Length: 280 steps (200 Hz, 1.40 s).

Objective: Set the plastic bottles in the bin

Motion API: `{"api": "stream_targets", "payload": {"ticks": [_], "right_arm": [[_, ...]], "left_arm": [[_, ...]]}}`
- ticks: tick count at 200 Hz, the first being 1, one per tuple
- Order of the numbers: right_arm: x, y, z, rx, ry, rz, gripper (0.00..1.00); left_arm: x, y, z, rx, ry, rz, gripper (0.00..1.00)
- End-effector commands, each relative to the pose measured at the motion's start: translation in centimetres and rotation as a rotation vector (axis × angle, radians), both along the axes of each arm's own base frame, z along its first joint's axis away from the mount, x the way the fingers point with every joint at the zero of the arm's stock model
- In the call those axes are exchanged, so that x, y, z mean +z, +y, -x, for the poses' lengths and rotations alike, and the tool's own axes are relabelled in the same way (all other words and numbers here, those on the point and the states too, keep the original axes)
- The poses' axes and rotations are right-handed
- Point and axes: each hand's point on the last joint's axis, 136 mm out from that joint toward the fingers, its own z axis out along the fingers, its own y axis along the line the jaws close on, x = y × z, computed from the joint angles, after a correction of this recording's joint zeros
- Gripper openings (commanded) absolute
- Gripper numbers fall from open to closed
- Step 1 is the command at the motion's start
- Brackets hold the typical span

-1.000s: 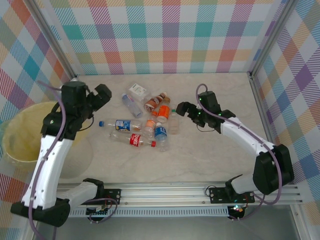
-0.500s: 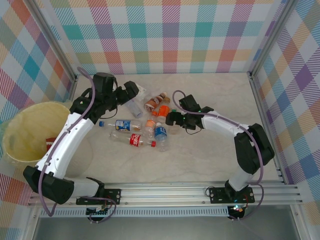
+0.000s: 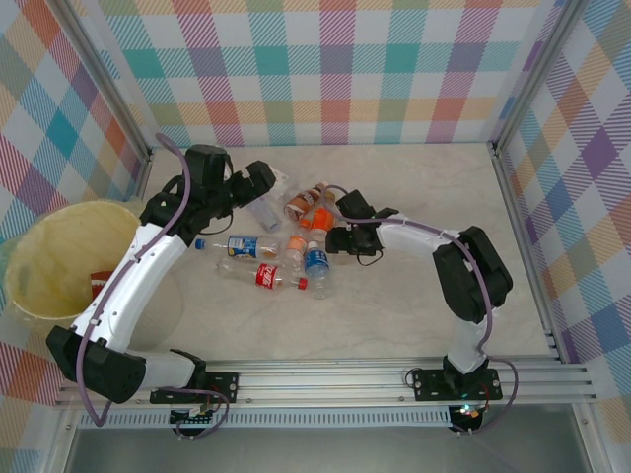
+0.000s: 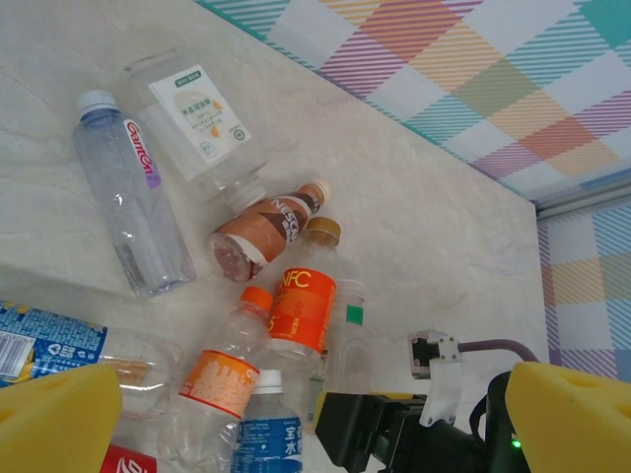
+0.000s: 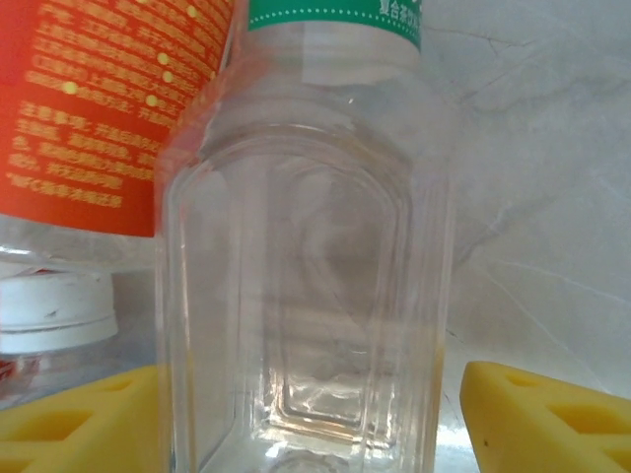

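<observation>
Two arms are closer to the plastic bottles [image 3: 286, 241] than they were a second ago. Back then the left arm hung by the bin [image 3: 22, 296] at the left of the top view. Now it reaches to the upper middle, and the left pincer [image 3: 262, 181] hovers over the top end of the pile, near a clear bottle with a white cap [image 4: 133, 197]. Its jaws are spread wide, the same as before, and hold nothing.

The right arm was out to the right of the pile. Now it is bent inward, and the right pincer [image 3: 333, 241] is at the right edge of the pile. Its jaws were wide and are narrower now. In the right wrist view a clear bottle with a green band [image 5: 306, 296] sits between the yellow pads [image 5: 547, 414]. A thin gap shows between this bottle and the pad at the lower right, so it is not squeezed yet. An orange bottle [image 5: 108, 99] touches it at the upper left.

All the bottles lie in the middle of the surface [image 3: 414, 296], in the same spots as before. The bin is at the left edge, well apart from the pile, with a red thing [image 3: 99, 286] inside.
</observation>
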Motion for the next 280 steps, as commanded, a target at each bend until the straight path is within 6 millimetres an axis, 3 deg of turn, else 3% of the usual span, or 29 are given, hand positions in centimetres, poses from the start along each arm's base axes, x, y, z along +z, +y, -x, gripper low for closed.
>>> {"api": "stream_targets", "payload": {"ticks": [1,31,64,95,147,175,230,264,280], "right_arm": [[-0.3,0.0,-1.0,-0.024,-0.024,0.036,0.73],[-1.3,-0.6,-1.4,0.006,-0.049,0.09,0.7],[-1.2,0.2,-1.4,0.048,-0.074,0.055,0.62],[-0.7,-0.3,-0.7,0.036,-0.088,0.037,0.58],[2.9,-0.6,-0.2,-0.028,-0.214,-0.098,0.48],[5.8,0.1,-0.5,-0.002,-0.303,-0.146,0.45],[12.1,3.3,0.6,0.095,-0.431,-0.426,0.42],[14.4,4.9,2.0,0.208,-0.456,-0.533,0.42],[15.2,5.8,2.8,0.264,-0.444,-0.588,0.42]], "left_arm": [[0.8,0.4,0.4,-0.003,-0.036,-0.033,1.0],[1.5,0.9,0.3,0.032,-0.043,-0.033,1.0],[0.5,0.7,0.6,0.049,0.005,0.009,1.0],[-0.4,0.7,1.0,0.045,0.043,-0.001,1.0],[-3.7,-0.2,0.9,0.032,0.126,0.024,1.0],[-4.9,-1.9,0.9,-0.023,0.126,0.074,1.0],[-4.9,-6.9,0.3,-0.221,0.07,0.184,1.0],[-5.3,-8.6,0.1,-0.302,0.044,0.232,1.0],[-4.5,-9.9,0.0,-0.359,-0.001,0.274,1.0]]}}
